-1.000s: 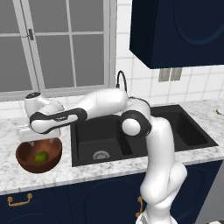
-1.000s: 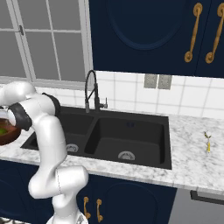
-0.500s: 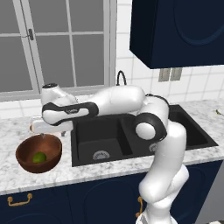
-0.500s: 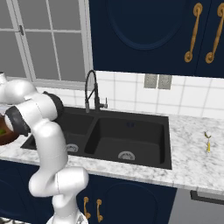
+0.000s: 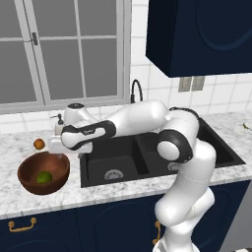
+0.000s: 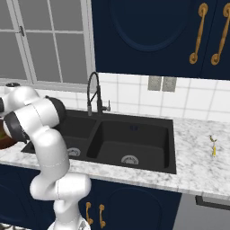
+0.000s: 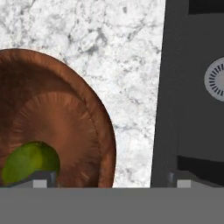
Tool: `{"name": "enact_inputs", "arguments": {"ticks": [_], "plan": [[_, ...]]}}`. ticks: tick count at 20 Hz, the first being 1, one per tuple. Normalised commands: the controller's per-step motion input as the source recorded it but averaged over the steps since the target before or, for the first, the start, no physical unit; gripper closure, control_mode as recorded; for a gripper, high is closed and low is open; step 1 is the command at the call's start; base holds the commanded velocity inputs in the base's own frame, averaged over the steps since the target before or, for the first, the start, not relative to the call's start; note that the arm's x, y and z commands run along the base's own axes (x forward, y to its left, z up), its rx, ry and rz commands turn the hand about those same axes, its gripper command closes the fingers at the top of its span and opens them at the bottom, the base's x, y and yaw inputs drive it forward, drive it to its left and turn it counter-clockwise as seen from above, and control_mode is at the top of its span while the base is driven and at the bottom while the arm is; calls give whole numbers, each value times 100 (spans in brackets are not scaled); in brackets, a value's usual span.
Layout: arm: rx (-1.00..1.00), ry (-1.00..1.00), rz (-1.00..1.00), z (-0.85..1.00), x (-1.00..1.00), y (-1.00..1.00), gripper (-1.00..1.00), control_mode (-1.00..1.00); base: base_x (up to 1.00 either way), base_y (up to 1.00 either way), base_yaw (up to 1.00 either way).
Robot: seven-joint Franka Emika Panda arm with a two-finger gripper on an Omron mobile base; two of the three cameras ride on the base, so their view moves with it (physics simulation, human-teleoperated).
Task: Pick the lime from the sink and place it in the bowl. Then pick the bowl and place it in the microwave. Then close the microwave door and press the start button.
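White-and-grey marble counter (image 5: 123,189) runs under a large window (image 5: 64,49) in the left base view, with dark blue cabinets above and below. A black double sink (image 5: 147,157) is set into the counter, its faucet (image 5: 135,91) partly hidden behind the white arm. On the counter left of the sink stands the brown wooden bowl (image 5: 43,172), and the lime (image 5: 44,177) lies inside it near the bottom. A small orange fruit (image 5: 39,143) sits on the counter just behind the bowl, apart from it. A soap dispenser (image 5: 59,124) stands by the window sill. The arm reaches left across the sink, and the gripper (image 5: 61,147) hangs over the bowl's right rim, holding nothing.

Seen from the right base view, the same sink (image 6: 117,139) lies in the middle with the black arched faucet (image 6: 95,94) behind it against white tiles. Two grey outlets (image 6: 161,83) sit on the tiled wall under the upper cabinets, which carry gold handles (image 6: 197,33). A small yellow item (image 6: 214,146), too small to identify, rests on the counter far right. A sliver of the bowl (image 6: 5,137) shows at the left edge behind the arm.

From the hand view, the bowl (image 7: 65,127) sits at the lower left with the lime (image 7: 30,162) inside, marble (image 7: 127,65) beside it, and the sink's edge and drain (image 7: 216,79) on the right. The two fingertips (image 7: 43,179) stand wide apart, one over the lime and the other over the sink rim, gripping nothing.
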Motion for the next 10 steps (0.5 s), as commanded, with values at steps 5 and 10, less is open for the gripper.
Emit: {"name": "enact_inputs", "arguments": {"ticks": [5, 10], "plan": [[0, 1, 0, -10, 37, 25, -100, -100, 0, 0, 0], [-3, 8, 0, -10, 10, 34, -100, -100, 0, 0, 0]]}}
